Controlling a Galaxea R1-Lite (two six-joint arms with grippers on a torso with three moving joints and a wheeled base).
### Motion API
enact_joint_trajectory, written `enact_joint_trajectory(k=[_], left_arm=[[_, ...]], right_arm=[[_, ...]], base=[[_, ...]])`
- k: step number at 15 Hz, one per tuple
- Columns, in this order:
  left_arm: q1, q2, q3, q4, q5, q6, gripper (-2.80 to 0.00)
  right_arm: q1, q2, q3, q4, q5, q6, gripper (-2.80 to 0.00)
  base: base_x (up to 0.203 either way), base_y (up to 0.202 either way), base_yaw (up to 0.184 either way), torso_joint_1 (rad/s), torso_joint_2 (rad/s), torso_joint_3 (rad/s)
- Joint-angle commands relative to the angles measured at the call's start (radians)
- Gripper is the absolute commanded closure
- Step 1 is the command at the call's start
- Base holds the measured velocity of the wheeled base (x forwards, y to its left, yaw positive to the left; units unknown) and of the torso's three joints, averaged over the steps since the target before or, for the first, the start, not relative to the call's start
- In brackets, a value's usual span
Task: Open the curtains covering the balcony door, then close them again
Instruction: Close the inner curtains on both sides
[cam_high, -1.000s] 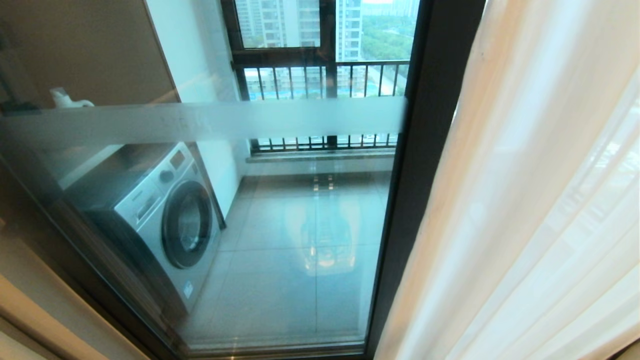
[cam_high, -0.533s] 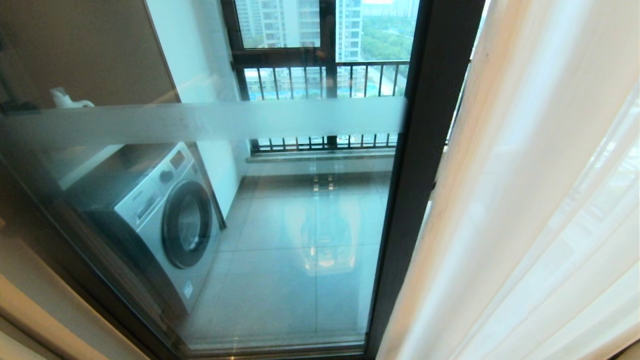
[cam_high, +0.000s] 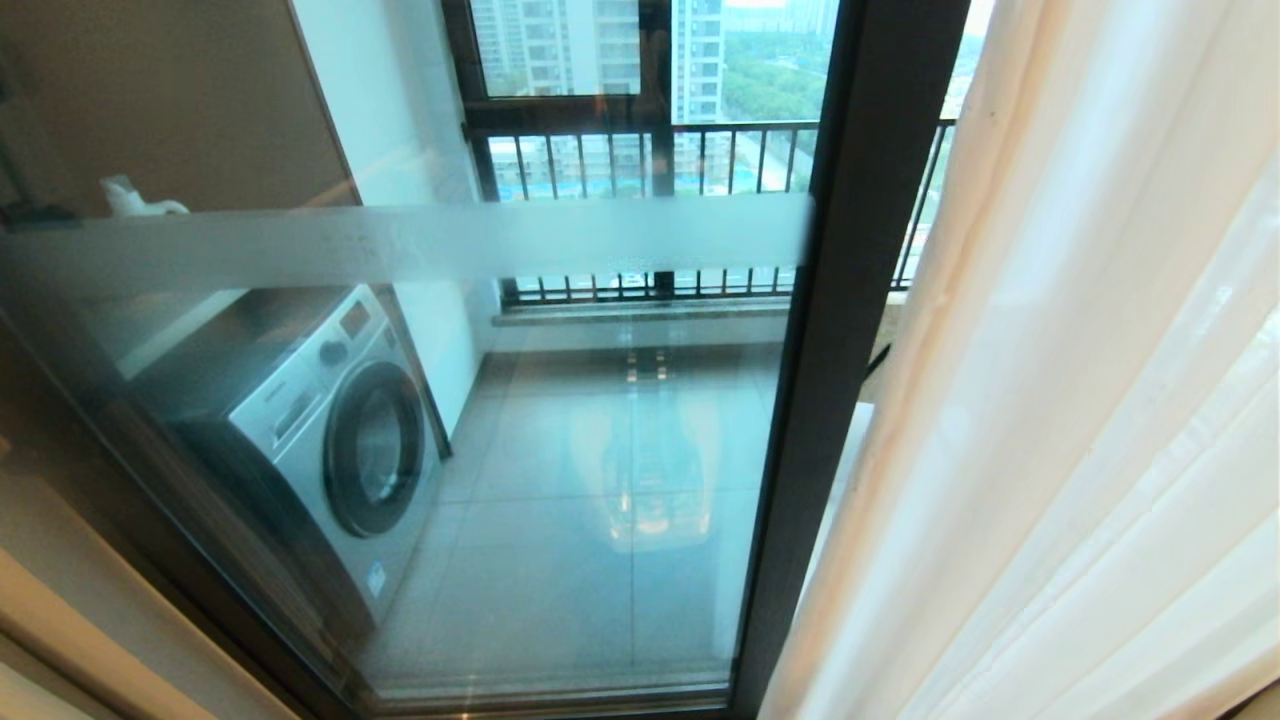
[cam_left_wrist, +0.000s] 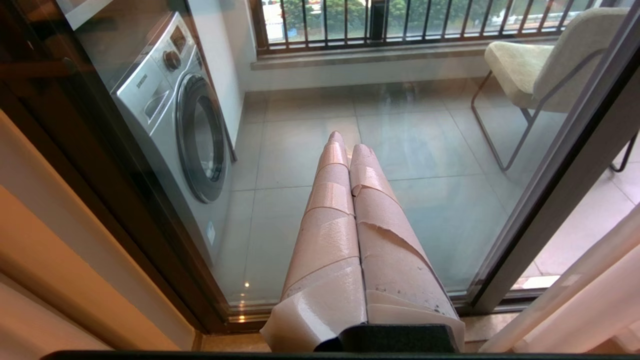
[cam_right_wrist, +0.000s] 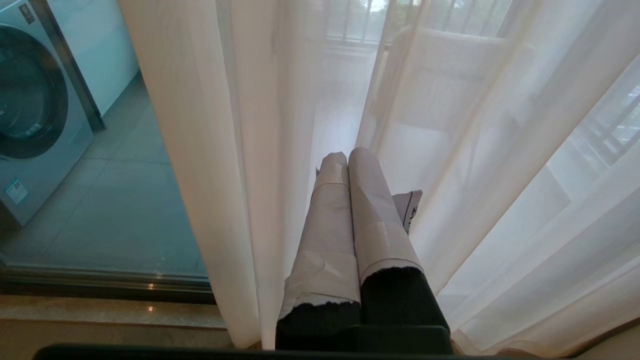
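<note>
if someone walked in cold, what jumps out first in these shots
The sheer white curtains fill the right side of the head view, bunched in long folds beside the dark frame of the balcony door. Through the glass, a silver washing machine stands on the balcony at the left. The right pincer, shut, pokes among the curtain folds.

The balcony floor (cam_left_wrist: 410, 145) of pale grey square tiles lies beyond the glass, ahead of the left gripper (cam_left_wrist: 345, 142). On it, off to that gripper's left, stands a silver front-loading washing machine (cam_left_wrist: 175, 115). To its right, further out, a beige chair (cam_left_wrist: 530, 65) rests on thin dark metal legs. Nearer than the tiles runs a polished stone sill (cam_right_wrist: 110, 312), just below the right gripper (cam_right_wrist: 345, 157).
</note>
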Motion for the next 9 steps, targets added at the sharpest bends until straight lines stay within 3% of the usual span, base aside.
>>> enact_joint_trajectory(k=[1,9], left_arm=[[0.000,0.000,0.000,-0.001,0.000,0.000,0.00],[0.000,0.000,0.000,-0.001,0.000,0.000,0.00]], right_arm=[[0.000,0.000,0.000,0.000,0.001,-0.001,0.00],[0.000,0.000,0.000,0.000,0.001,-0.001,0.00]], base=[[0.000,0.000,0.000,0.000,0.00,0.000],[0.000,0.000,0.000,0.000,0.00,0.000]])
